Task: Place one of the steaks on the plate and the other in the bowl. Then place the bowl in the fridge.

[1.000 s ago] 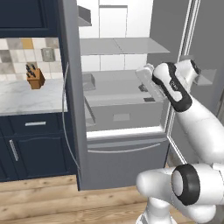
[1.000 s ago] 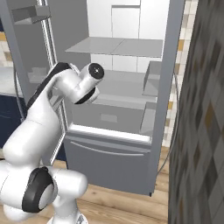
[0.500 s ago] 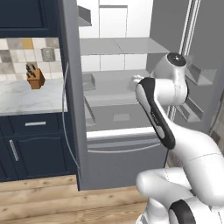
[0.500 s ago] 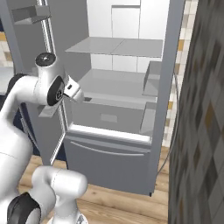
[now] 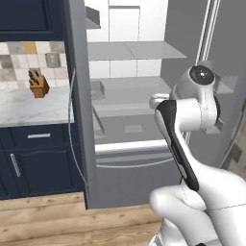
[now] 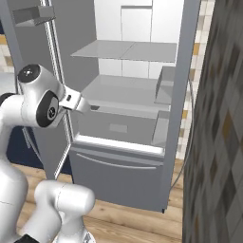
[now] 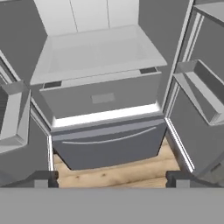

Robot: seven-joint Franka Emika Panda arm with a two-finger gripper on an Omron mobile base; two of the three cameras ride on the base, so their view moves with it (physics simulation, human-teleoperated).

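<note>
Both doors of the fridge stand open, exposing bare shelves. Gripper faces inside, jaws wide, holding nothing. Bowl, plate, steaks: position cannot be told.

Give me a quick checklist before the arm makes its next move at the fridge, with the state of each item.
1. Fridge doors open: ok.
2. Shelves bare enough to take a bowl: ok, the middle shelf looks bare.
3. Gripper open, fingers set wide: ok.
4. Nothing held between the fingers: ok.
5. Bowl with a steak on a shelf: not ok.
6. Lower drawer shut: ok.
</note>
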